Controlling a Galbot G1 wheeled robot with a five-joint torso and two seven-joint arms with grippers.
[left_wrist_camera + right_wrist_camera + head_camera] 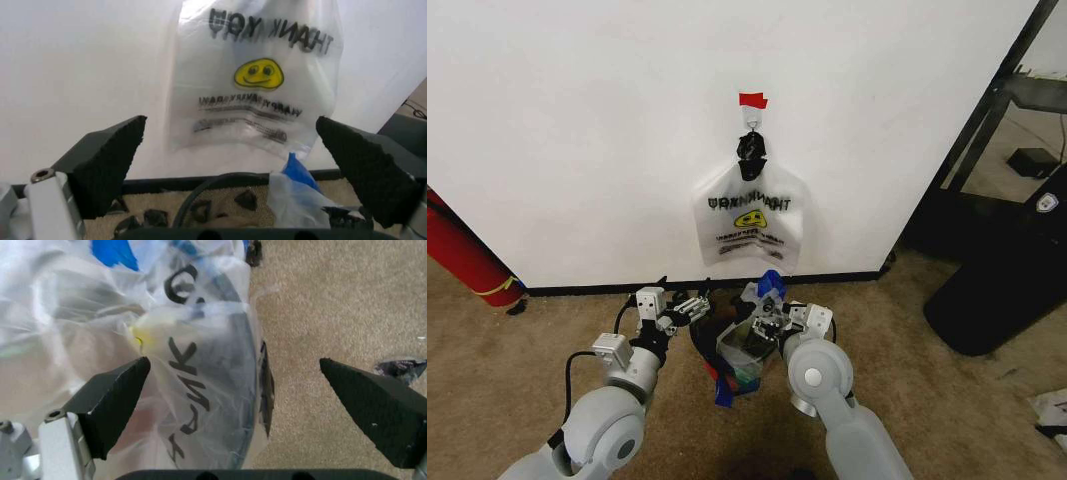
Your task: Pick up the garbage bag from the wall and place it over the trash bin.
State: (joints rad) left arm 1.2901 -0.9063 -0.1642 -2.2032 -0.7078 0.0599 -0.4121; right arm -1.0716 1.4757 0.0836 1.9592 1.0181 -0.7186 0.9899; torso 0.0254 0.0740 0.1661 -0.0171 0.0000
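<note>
The garbage bag (745,342), clear with blue tape patches, lies crumpled over the black trash bin (703,345) on the carpet at the foot of the wall (577,120). My left gripper (693,307) is open beside the bin's left side, facing the wall. My right gripper (765,318) is open at the bin's right side. In the right wrist view its open jaws straddle the printed garbage bag (193,365) and the bin's dark rim (265,390). The left wrist view shows a blue-taped handle (293,172) over the bin rim (200,192).
A second smiley bag (749,222) with a black knot hangs from a hook (752,120) under red tape (753,100). A red cylinder (467,255) leans at the left. A black object (1007,275) and a dark frame stand at the right.
</note>
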